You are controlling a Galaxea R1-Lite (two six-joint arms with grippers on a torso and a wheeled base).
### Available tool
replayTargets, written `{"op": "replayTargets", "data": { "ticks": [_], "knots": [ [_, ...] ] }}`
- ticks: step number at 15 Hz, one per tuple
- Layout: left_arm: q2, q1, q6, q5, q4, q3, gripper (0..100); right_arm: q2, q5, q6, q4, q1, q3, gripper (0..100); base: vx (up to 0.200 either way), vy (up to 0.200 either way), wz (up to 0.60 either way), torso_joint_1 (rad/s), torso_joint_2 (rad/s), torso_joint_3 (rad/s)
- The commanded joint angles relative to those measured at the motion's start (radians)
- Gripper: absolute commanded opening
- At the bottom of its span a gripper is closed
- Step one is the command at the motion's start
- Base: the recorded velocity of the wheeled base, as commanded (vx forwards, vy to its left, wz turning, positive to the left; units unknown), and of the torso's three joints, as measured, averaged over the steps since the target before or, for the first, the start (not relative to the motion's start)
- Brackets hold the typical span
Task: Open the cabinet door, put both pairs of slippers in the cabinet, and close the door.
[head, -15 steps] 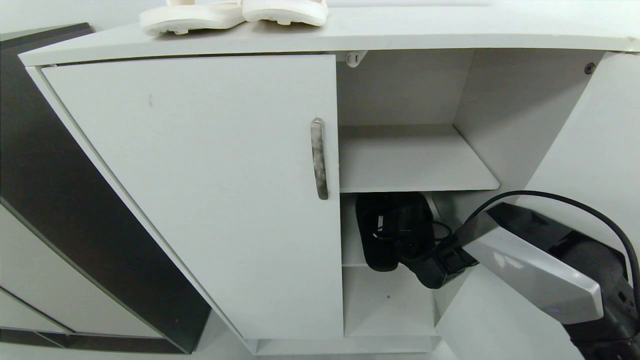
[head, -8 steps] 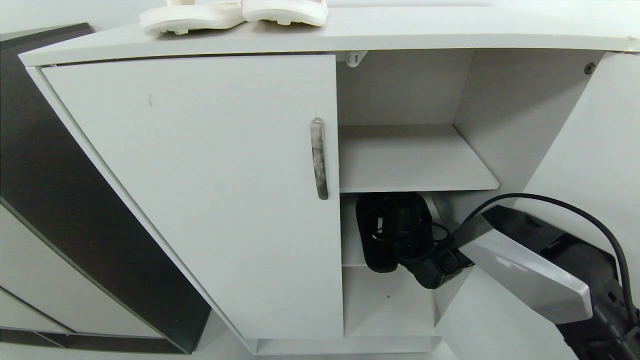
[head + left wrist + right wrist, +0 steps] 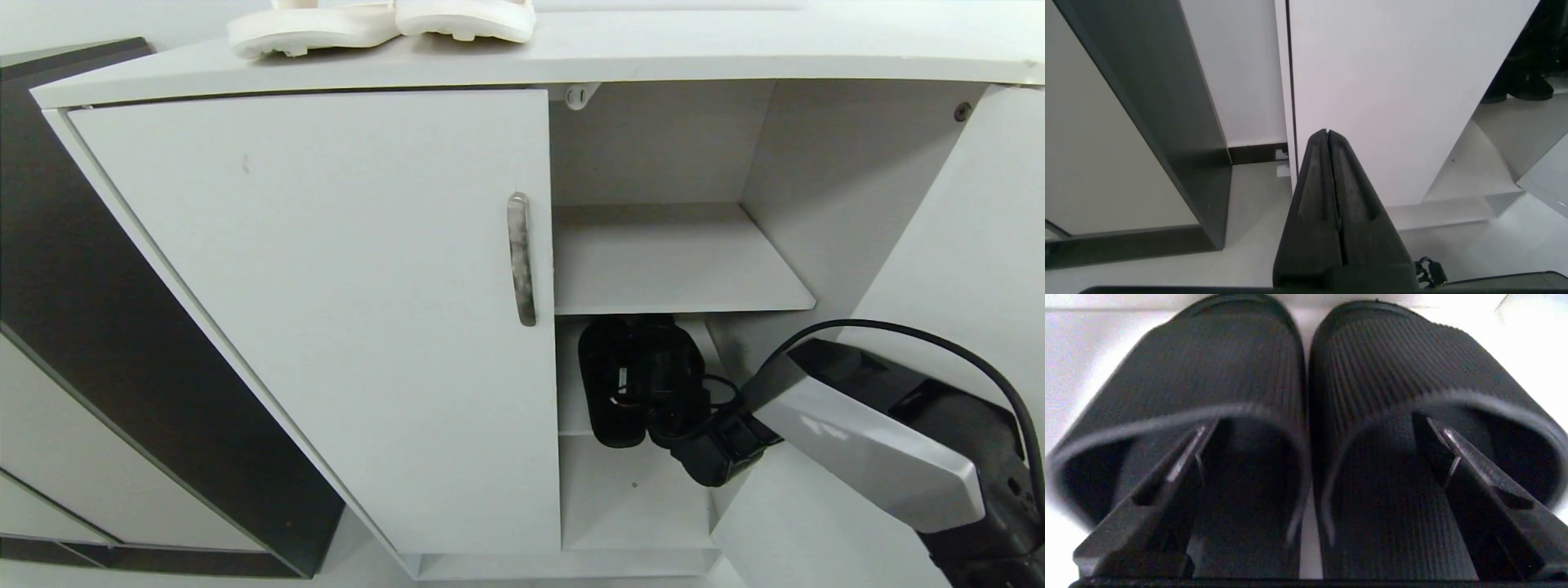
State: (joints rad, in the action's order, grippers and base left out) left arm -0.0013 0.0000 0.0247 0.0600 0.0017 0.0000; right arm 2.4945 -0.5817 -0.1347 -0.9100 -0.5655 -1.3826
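A pair of black slippers (image 3: 633, 380) lies on the lower shelf of the white cabinet (image 3: 653, 49), behind its open right half. My right gripper (image 3: 665, 408) reaches into that compartment. In the right wrist view the black slippers (image 3: 1208, 400) lie side by side, and my right gripper (image 3: 1316, 429) is open, with one finger (image 3: 1167, 486) under each strap. A pair of white slippers (image 3: 384, 23) sits on the cabinet top at the left. My left gripper (image 3: 1327, 139) hangs shut and empty, low in front of the closed left door (image 3: 1404, 82).
The left door (image 3: 326, 286) with its metal handle (image 3: 521, 260) is closed. The right door (image 3: 971, 245) stands swung open beside my right arm. The upper shelf (image 3: 669, 261) is bare. A dark panel (image 3: 98, 327) flanks the cabinet on the left.
My right arm has drawn back slightly toward me and lower. The black slippers are still in about the same place on the lower shelf.
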Motion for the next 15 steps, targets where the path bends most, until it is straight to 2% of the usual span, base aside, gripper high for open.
{"op": "replayTargets", "data": {
  "ticks": [1,3,6,7,11,15],
  "knots": [
    [0.001,0.0,0.0,0.0,0.0,0.0,0,-0.106,-0.001,0.004,-0.076,-0.031,0.149,100,0.0,0.0,0.0,0.0,0.0,0.0],
    [0.001,0.0,0.0,0.0,0.0,0.0,0,-0.193,-0.004,0.004,-0.147,-0.068,0.329,100,0.0,0.0,0.0,0.0,0.0,0.0],
    [0.001,0.0,0.0,0.0,0.0,0.0,0,-0.272,-0.007,0.009,-0.372,-0.119,0.625,100,0.0,0.0,0.0,0.0,0.0,0.0],
    [0.001,0.0,0.0,0.0,0.0,0.0,0,-0.279,-0.007,0.013,-0.418,-0.132,0.672,100,0.0,0.0,0.0,0.0,0.0,0.0],
    [0.001,0.0,0.0,0.0,0.0,0.0,0,-0.279,-0.007,0.029,-0.446,-0.157,0.697,100,0.0,0.0,0.0,0.0,0.0,0.0],
    [0.001,0.0,0.0,0.0,0.0,0.0,0,-0.272,-0.007,0.03,-0.446,-0.16,0.701,100,-0.2,0.0,0.0,0.006,0.0,0.001]
  ]
}}
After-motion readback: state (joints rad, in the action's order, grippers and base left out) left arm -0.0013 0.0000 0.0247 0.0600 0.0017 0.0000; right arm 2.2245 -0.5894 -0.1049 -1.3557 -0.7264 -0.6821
